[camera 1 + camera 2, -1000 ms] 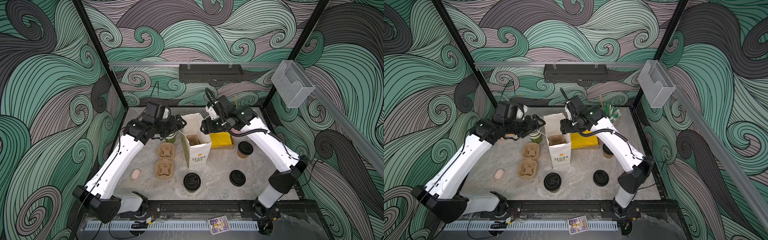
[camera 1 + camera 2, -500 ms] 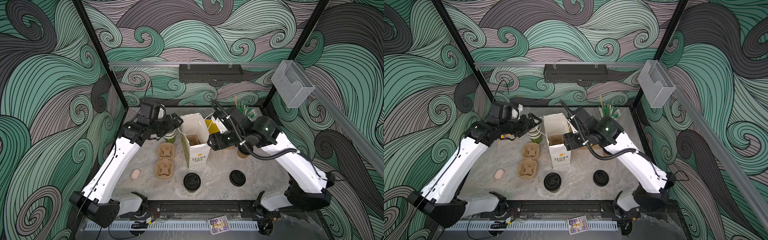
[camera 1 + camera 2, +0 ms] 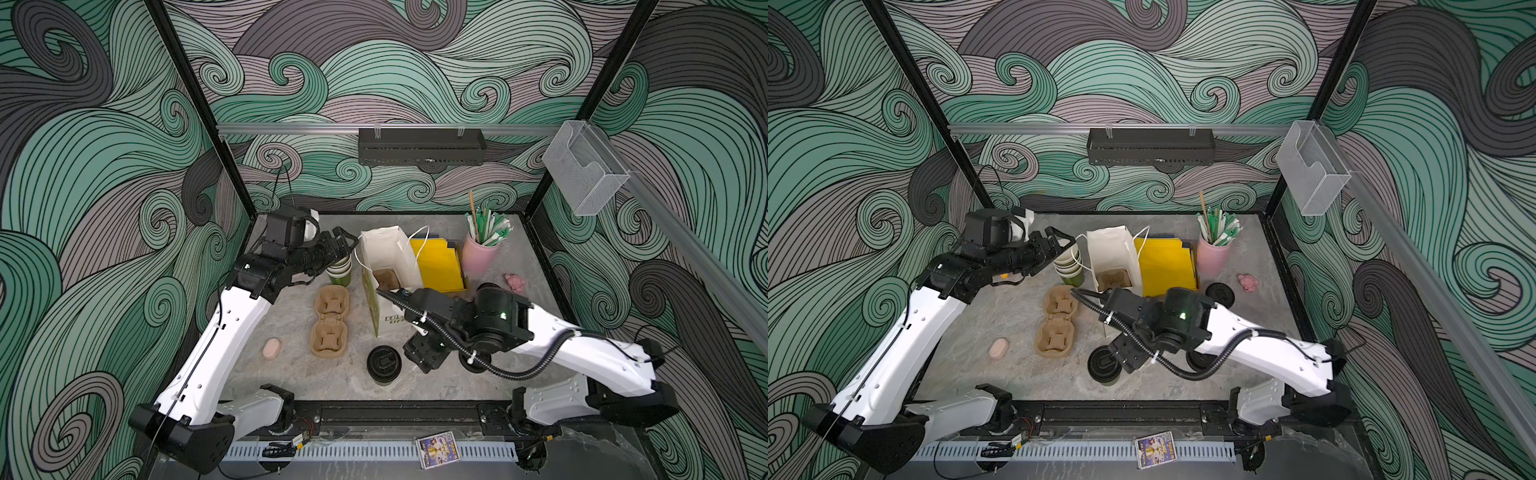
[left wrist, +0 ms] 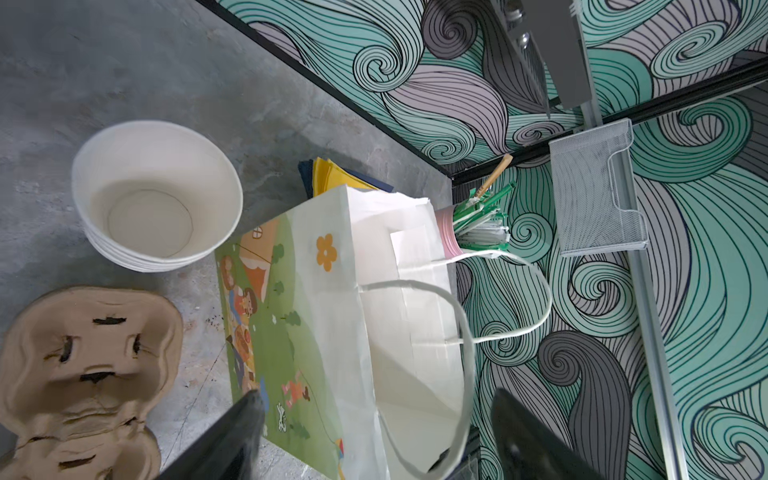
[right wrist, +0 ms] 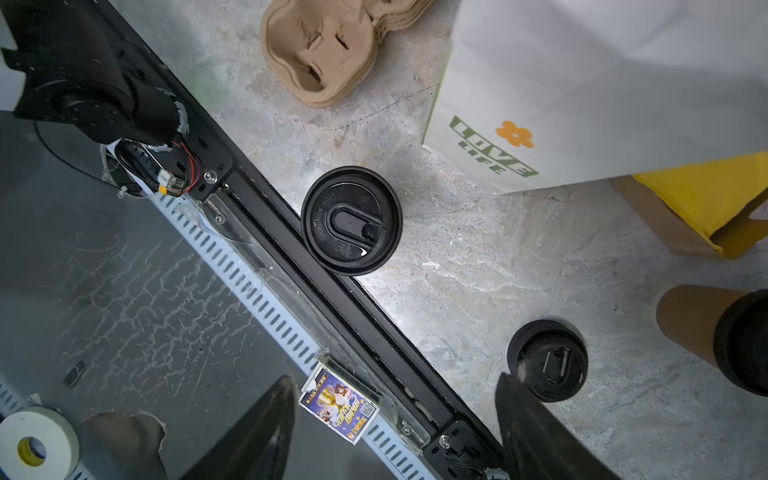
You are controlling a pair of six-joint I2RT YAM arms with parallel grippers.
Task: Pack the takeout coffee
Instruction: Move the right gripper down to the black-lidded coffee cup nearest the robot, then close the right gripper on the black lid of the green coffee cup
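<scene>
Table (image 3: 291, 376): grey marbled top, is carrying everything listed.
Left gripper (image 3: 347, 244): is hovering at table 11 o'clock, above nested lidless cups (image 3: 340, 270), tips just beside bag rim; jaws are standing wide apart, gripping nothing.
Right gripper (image 5: 395, 392): is hanging high at table 6 o'clock; jaws are splaying wide, with nothing between them.
Paper bag (image 3: 388, 266): is standing upright at table centre, mouth gaping open; brown pulp piece (image 3: 386, 279) is sitting on its bottom.
Front lidded cup (image 3: 384, 365): is standing upright on table at 6 o'clock of bag, apart from it, outside it; is sitting at 9 o'clock of right gripper, not between jaws.
Tan lidded cup (image 3: 1221, 293): is standing upright at 4 o'clock of bag, outside it, partly hiding behind right arm.
Loose black lid (image 5: 546, 359): is lying flat on table near right gripper, mostly under arm in both top views.
Cup carriers (image 3: 330, 322): are lying at 8 o'clock of bag.
Yellow napkins (image 3: 438, 266): are lying at 3 o'clock of bag, right against it.
Pink straw holder (image 3: 478, 257): is standing at table 1 o'clock.
</scene>
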